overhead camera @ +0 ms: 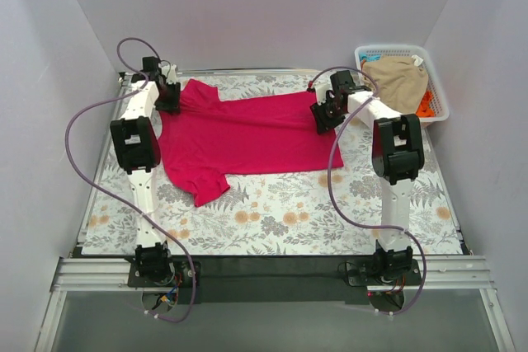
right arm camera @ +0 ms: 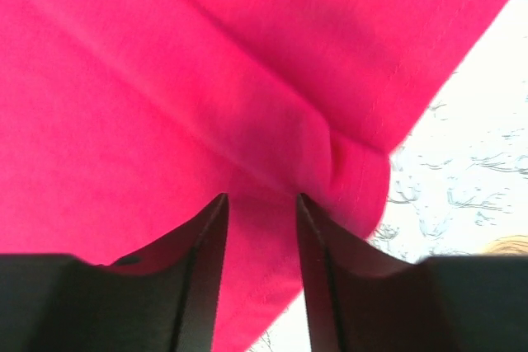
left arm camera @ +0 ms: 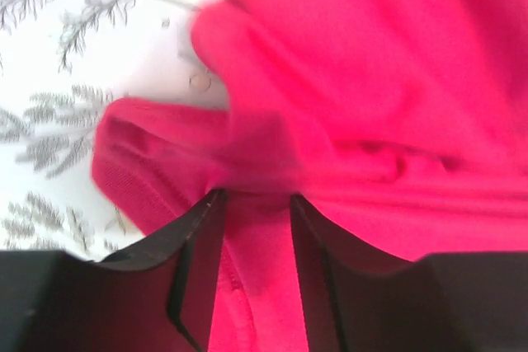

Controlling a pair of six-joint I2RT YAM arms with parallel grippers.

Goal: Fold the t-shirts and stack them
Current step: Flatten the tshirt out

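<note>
The crimson-pink t-shirt (overhead camera: 247, 133) lies spread sideways on the floral table cover, one sleeve pointing toward the near edge. My left gripper (overhead camera: 169, 98) is at its far left corner, where the cloth bunches. In the left wrist view the left gripper (left arm camera: 256, 195) stands open, with a strip of the crimson-pink t-shirt (left arm camera: 371, 80) running between its fingers. My right gripper (overhead camera: 323, 117) is at the shirt's right edge. Seen from the right wrist, the right gripper (right arm camera: 261, 197) is also open, over a folded edge of the same shirt (right arm camera: 165, 80). A tan-beige t-shirt (overhead camera: 402, 80) lies in the basket.
The white lattice basket (overhead camera: 442, 98) stands at the far right corner, with orange cloth (overhead camera: 426, 105) under the tan shirt. White walls close in the table on three sides. The floral table cover (overhead camera: 289, 220) shows between the shirt and the arm bases.
</note>
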